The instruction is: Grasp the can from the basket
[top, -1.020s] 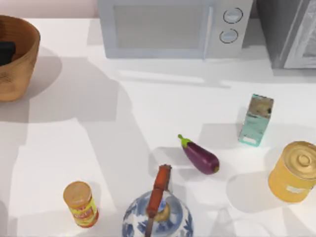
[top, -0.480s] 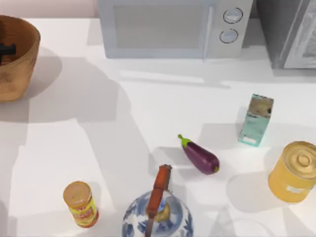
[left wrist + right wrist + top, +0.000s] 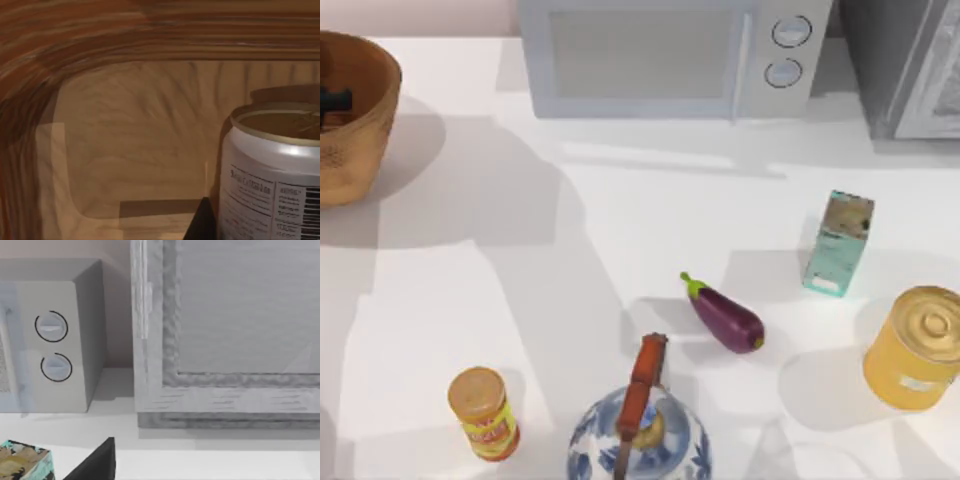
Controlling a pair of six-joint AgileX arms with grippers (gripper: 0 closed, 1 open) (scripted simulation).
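Observation:
The orange-brown basket [image 3: 350, 150] stands at the table's far left corner. A dark part of my left gripper [image 3: 332, 100] reaches down inside it. In the left wrist view the can [image 3: 272, 170] stands upright on the basket's floor [image 3: 135, 165], close to the camera, with a dull gold top and a white label side with print and a barcode. A dark piece of the left gripper [image 3: 202, 222] sits right beside the can's wall. My right gripper [image 3: 95, 462] shows as a dark wedge, held off the table and facing the microwave's dials.
A microwave [image 3: 660, 60] and a grey cabinet [image 3: 910, 70] line the back edge. A teal carton [image 3: 838, 243], an eggplant [image 3: 725, 315], a big yellow can [image 3: 915, 347], an orange-topped container [image 3: 483, 412] and a blue-and-white teapot [image 3: 638, 430] stand on the table.
The dark part of my left gripper inside the basket has shrunk and drawn toward the top view's left edge. Everything on the table has stayed put.

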